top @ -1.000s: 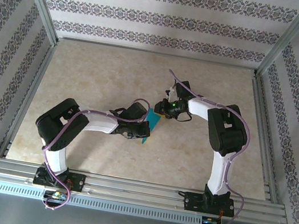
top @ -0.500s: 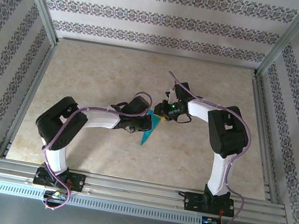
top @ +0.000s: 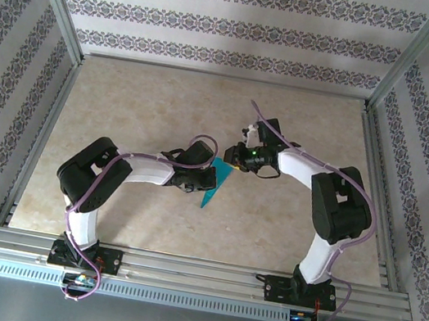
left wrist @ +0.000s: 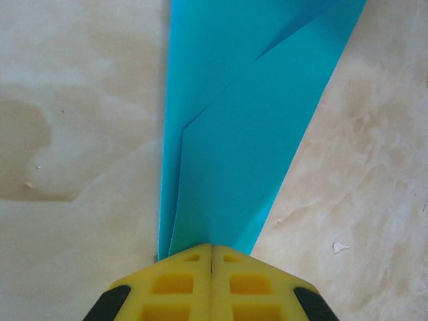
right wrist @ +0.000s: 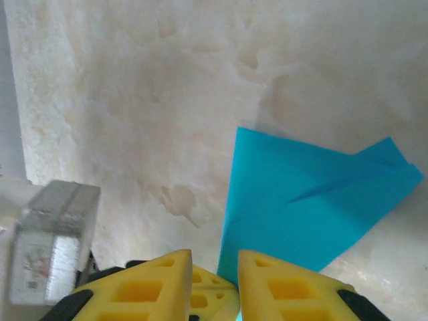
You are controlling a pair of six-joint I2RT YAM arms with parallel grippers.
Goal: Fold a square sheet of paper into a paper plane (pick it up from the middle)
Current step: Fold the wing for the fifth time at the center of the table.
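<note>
One paper plane (top: 215,187) (left wrist: 234,134) (right wrist: 301,200), teal and creased, sits mid-worktop (top: 141,106) with its point toward the arm bases. I see two claws, one each side of it. The left claw (top: 209,179) (left wrist: 211,251) is clamped on the paper's edge, fingers together. The right claw (top: 229,161) (right wrist: 214,257) has its fingers slightly apart, with the paper's edge running into the gap. Versus a second ago, more blue shows and the right elbow sits further right.

Beige marbled desk (top: 164,118), alu rails (top: 195,272) at near edge. Walls (top: 222,25) on 3 sides: white wallpaper w/ dark floral stripes. Even light.
</note>
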